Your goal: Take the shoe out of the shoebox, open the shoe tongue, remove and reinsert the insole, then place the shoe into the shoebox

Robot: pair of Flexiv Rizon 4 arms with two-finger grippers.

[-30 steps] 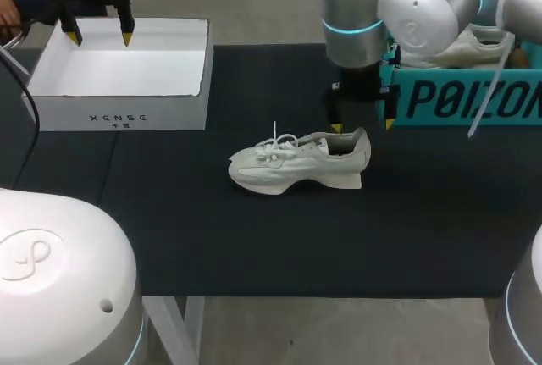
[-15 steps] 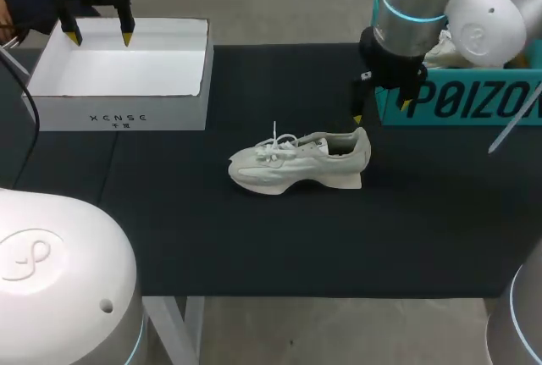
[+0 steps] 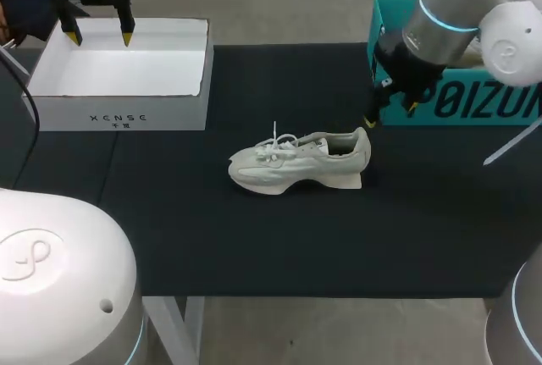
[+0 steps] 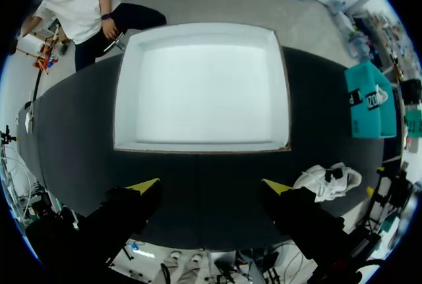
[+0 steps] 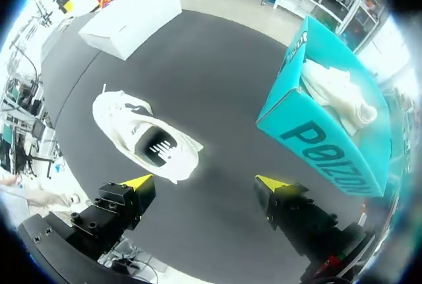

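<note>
A white shoe [image 3: 301, 162] stands on its sole in the middle of the black mat, toe to the left, laces loose. It also shows as the shoe [image 5: 145, 140] ahead of my right gripper and the shoe [image 4: 328, 182] beside my left one. The white shoebox [image 3: 118, 115] sits open at the back left with nothing in it. My left gripper [image 3: 100, 39] hangs open over the box's far edge, above the shoebox [image 4: 201, 147], left gripper [image 4: 210, 185]. My right gripper [image 3: 389, 113] is open and holds nothing, just above and right of the shoe's heel, right gripper [image 5: 204, 182].
A teal box [image 3: 457, 98] stands at the back right behind my right gripper. In the right wrist view the teal box [image 5: 316, 132] holds another pale shoe [image 5: 336, 93]. Black mat [image 3: 254, 238] runs from the shoe to the table's front edge.
My right arm has swung to the right and risen, its open gripper going from behind the shoe's heel to in front of the teal box. The left arm and shoe kept still.
</note>
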